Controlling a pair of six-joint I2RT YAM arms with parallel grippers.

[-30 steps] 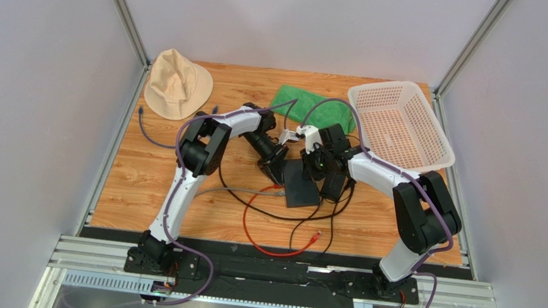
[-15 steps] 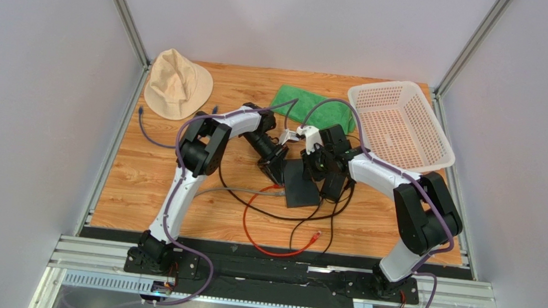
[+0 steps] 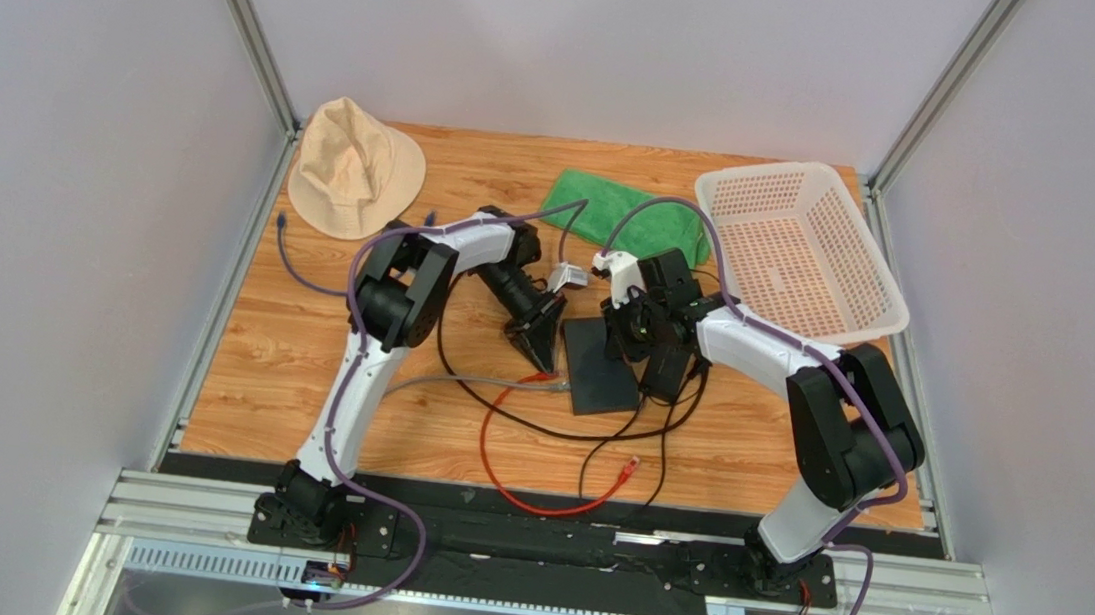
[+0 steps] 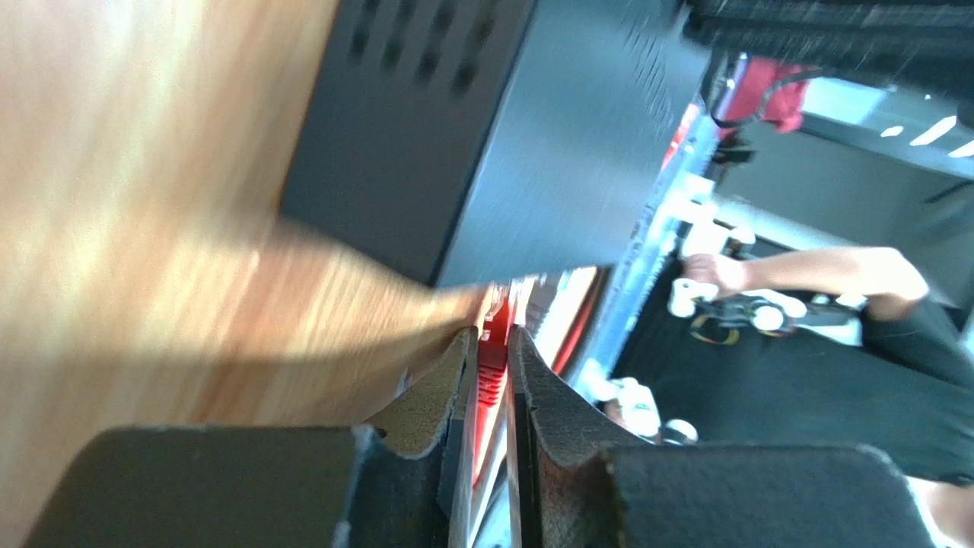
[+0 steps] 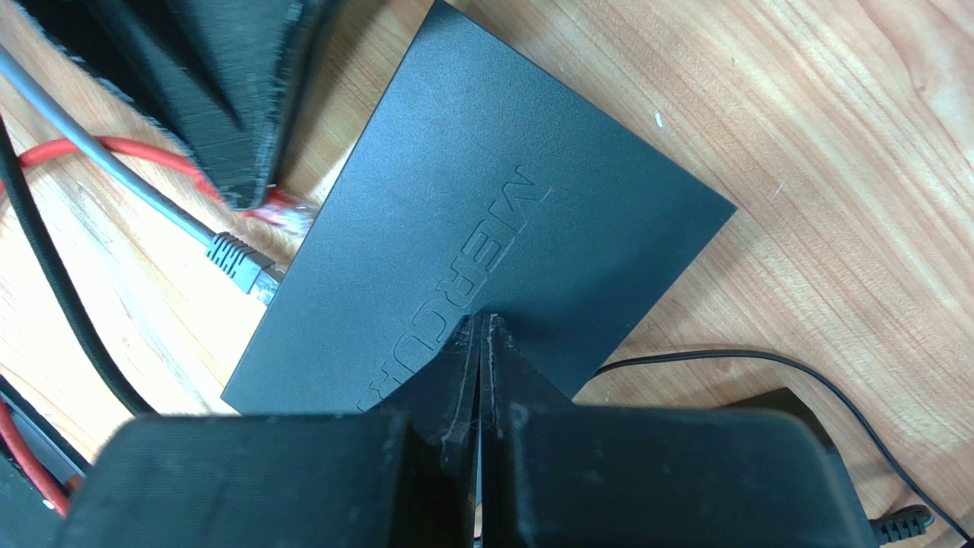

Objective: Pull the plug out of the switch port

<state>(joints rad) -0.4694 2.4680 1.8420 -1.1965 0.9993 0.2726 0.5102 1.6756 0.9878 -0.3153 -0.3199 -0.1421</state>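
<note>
Flat black switch [image 3: 601,370] lies mid-table [image 3: 283,373] between the two arms. Its long axis runs near-to-far with the far end tipped a bit left, and the cabled long edge faces the left arm. The switch port itself is hidden, since only the lid and a vented side wall show. Left claw [image 4: 491,336] is narrow and pinches the red plug [image 5: 284,210] right at that edge. Can't tell if the plug tip is still seated or just clear; the left wrist view is motion-blurred. Right claw [image 5: 480,322] is fully closed with nothing between the fingers, its tips down on the switch lid by the embossed lettering, part of which it covers. One grey plug [image 5: 238,260] meets the same edge, just nearer than the red one. One red cable [image 3: 495,450] loops toward the near side, with a loose second red connector [image 3: 629,471] on the wood. One grey cable [image 3: 479,383]. Thin black leads cross under it all; two or more, too tangled to count. One power brick [image 3: 668,377] lies just right of the switch, half under the right arm. At the far side are one beige hat [image 3: 353,168], one green cloth [image 3: 612,208] partly behind the wrists, and one white mesh basket [image 3: 801,249].
</note>
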